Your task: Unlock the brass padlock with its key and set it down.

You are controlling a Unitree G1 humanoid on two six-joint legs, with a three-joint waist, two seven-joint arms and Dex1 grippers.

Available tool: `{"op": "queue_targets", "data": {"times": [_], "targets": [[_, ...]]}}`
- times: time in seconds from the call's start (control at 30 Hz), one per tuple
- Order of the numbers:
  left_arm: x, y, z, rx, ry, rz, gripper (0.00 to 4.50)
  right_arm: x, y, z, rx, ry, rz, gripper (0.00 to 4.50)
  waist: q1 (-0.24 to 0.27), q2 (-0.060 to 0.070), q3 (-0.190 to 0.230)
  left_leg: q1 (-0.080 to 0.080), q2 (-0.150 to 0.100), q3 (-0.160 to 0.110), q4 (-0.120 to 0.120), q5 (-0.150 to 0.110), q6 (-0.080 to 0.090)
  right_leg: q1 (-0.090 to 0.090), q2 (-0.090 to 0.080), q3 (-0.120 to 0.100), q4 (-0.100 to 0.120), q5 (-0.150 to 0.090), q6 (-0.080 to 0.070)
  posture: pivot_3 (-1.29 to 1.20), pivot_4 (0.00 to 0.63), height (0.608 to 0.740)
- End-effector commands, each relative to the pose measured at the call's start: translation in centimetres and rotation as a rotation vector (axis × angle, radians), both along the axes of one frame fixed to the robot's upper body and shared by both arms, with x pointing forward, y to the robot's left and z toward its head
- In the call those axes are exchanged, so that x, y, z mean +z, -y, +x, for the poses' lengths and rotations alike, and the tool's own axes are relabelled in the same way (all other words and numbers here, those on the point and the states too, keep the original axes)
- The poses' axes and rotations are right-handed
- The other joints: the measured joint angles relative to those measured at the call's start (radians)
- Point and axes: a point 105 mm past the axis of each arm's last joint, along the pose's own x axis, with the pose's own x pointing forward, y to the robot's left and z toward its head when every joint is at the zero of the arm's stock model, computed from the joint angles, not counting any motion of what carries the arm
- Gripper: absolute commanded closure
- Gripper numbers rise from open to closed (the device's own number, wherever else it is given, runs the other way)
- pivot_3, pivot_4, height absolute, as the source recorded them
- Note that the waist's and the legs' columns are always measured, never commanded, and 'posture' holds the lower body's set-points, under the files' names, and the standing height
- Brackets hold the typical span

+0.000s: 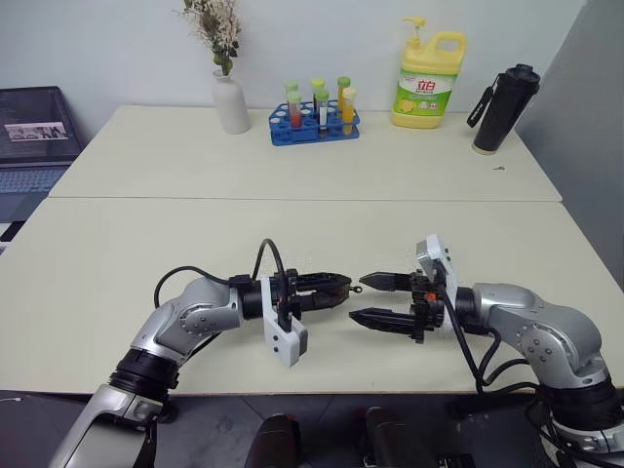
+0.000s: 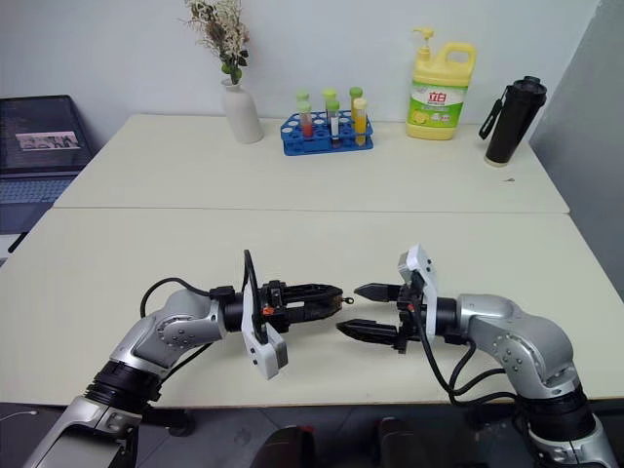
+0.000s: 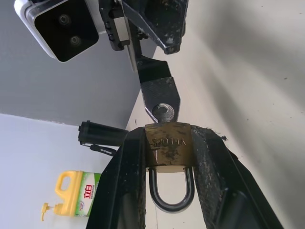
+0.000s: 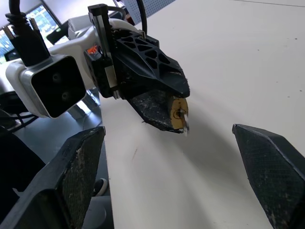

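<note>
My left gripper (image 1: 341, 291) is shut on the brass padlock (image 3: 169, 145), gripping its gold body between both fingers. The silver shackle (image 3: 171, 193) loops back between the fingers toward the wrist. A small silvery key (image 3: 164, 111) sticks out of the padlock's outward-facing end. My right gripper (image 1: 358, 298) faces it tip to tip, open wide, well above the table's (image 1: 312, 224) near half. In the left wrist view one right finger (image 3: 159, 93) lies close beside the key; whether it touches the key I cannot tell. The right wrist view has the padlock (image 4: 178, 113) at the left gripper's tip, ahead of the open fingers (image 4: 76, 176).
Along the table's far side stand a white vase (image 1: 231, 97) with dried flowers, a blue rack of test tubes (image 1: 314, 125), a yellow detergent bottle (image 1: 427, 83) and a black flask (image 1: 504, 107). A laptop (image 1: 34, 136) sits off the table's left edge.
</note>
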Motion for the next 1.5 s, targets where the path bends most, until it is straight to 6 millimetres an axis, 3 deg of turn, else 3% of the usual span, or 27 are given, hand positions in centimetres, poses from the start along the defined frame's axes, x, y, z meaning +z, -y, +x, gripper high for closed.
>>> {"op": "queue_targets", "data": {"times": [0.03, 0.13, 0.4, 0.43, 0.73, 1.2, 1.5], "targets": [[1.2, 0.1, -0.2, -0.020, 0.060, -0.012, 3.52, 1.0, -0.2, -0.1, 0.024, 0.019, 0.030, 0.40, 0.000, 0.000, 0.000, 0.000, 0.000, 0.000, 0.000, 0.000, 0.000, 0.000, 0.000, 0.000, 0.000, 0.000, 0.000, 0.00, 0.150, 0.740], [1.0, 0.1, -0.3, -0.023, 0.059, -0.008, 3.52, 1.1, -0.2, 0.0, 0.021, 0.003, 0.043, 1.31, 0.000, 0.000, 0.000, 0.000, 0.000, 0.000, 0.000, 0.000, 0.000, 0.000, 0.000, 0.000, 0.000, 0.000, 0.000, 0.00, 0.150, 0.740], [0.7, 0.3, -0.4, -0.034, 0.059, 0.001, 3.52, 1.2, -0.4, -0.1, 0.034, -0.028, 0.061, 4.30, 0.000, 0.000, 0.000, 0.000, 0.000, 0.000, 0.000, 0.000, 0.000, 0.000, 0.000, 0.000, 0.000, 0.000, 0.000, 0.00, 0.150, 0.740], [0.7, 0.4, -0.4, -0.034, 0.058, 0.000, 3.52, 1.3, -0.4, -0.1, 0.035, -0.030, 0.062, 4.47, 0.000, 0.000, 0.000, 0.000, 0.000, 0.000, 0.000, 0.000, 0.000, 0.000, 0.000, 0.000, 0.000, 0.000, 0.000, 0.00, 0.150, 0.740], [0.5, 0.4, -0.6, -0.046, 0.050, -0.001, 3.52, 1.8, -0.6, -0.3, 0.076, -0.077, 0.078, 4.50, 0.000, 0.000, 0.000, 0.000, 0.000, 0.000, 0.000, 0.000, 0.000, 0.000, 0.000, 0.000, 0.000, 0.000, 0.000, 0.00, 0.150, 0.740], [0.1, 0.7, -1.4, -0.080, 0.097, 0.014, 3.52, 2.3, 0.0, 0.7, 0.099, -0.484, 0.065, 4.50, 0.000, 0.000, 0.000, 0.000, 0.000, 0.000, 0.000, 0.000, 0.000, 0.000, 0.000, 0.000, 0.000, 0.001, -0.001, 0.00, 0.150, 0.740], [-0.4, 0.6, -1.3, -0.071, 0.091, 0.028, 3.52, 2.3, -0.2, 1.0, 0.085, -0.521, 0.042, 4.50, -0.001, 0.000, 0.000, -0.001, 0.000, 0.000, 0.000, 0.000, 0.000, 0.000, 0.000, 0.000, 0.000, 0.001, -0.001, 0.00, 0.150, 0.740]]}}
